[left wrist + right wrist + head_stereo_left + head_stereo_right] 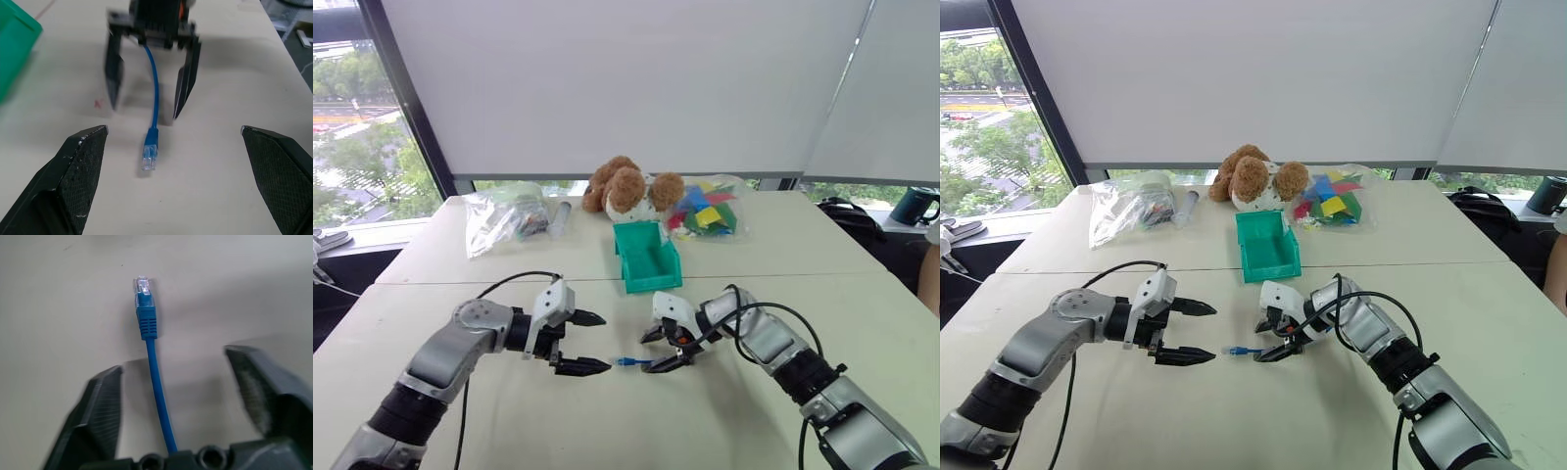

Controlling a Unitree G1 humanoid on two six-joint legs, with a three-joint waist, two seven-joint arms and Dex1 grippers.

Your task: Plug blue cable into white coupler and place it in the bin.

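Right tool (666, 349), fingers apart, sits just right of center frame; the blue cable (632, 361) runs out from between them, long axis level, its clear plug pointing left at the left tool (591, 343), also spread wide. Beige tabletop (724, 421); above center, the bin (647, 258), then blinds-covered windows.

Both arms are built of rounded silver-grey metal segments joined by black ribbed sections, with thin black cables looping outside near each wrist. The left hand (585, 343) carries a white wrist block and two tapered, textured black fingers; the right hand (658, 349) adds an orange patch.
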